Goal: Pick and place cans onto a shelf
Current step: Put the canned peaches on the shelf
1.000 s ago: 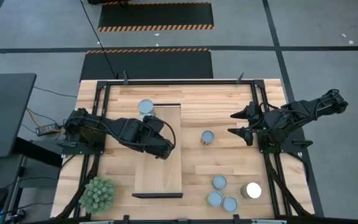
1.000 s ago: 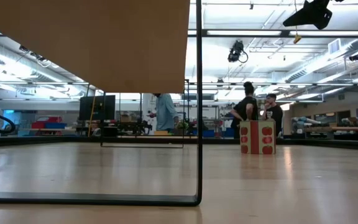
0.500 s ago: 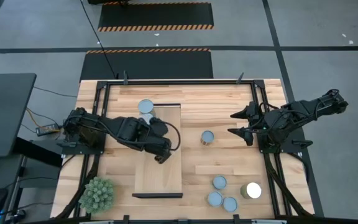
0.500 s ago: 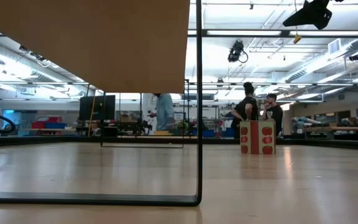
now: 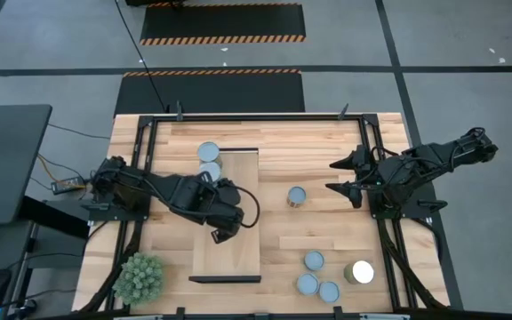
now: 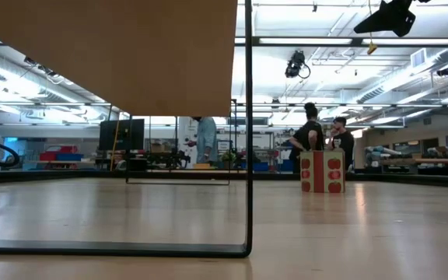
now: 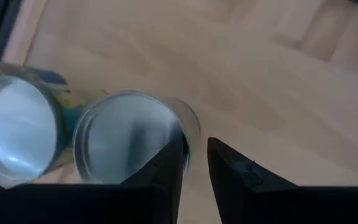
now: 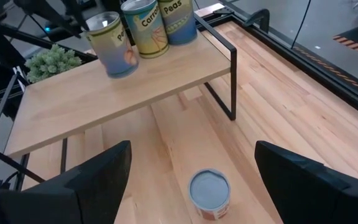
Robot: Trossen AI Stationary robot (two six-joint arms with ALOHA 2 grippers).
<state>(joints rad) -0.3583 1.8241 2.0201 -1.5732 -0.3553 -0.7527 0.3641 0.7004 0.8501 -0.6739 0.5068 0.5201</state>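
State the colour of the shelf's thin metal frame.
Black. The shelf frame shows best in the right wrist view, as dark rods under the pale wooden board.

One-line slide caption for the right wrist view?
Three labelled metal cans on the light wooden shelf, one grey-topped can below on the table, open right gripper above it.

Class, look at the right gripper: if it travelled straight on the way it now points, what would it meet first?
Probably the shelf, which lies ahead of the open right gripper and beyond the lone can on the tabletop; depth is uncertain, but it should pass above the can.
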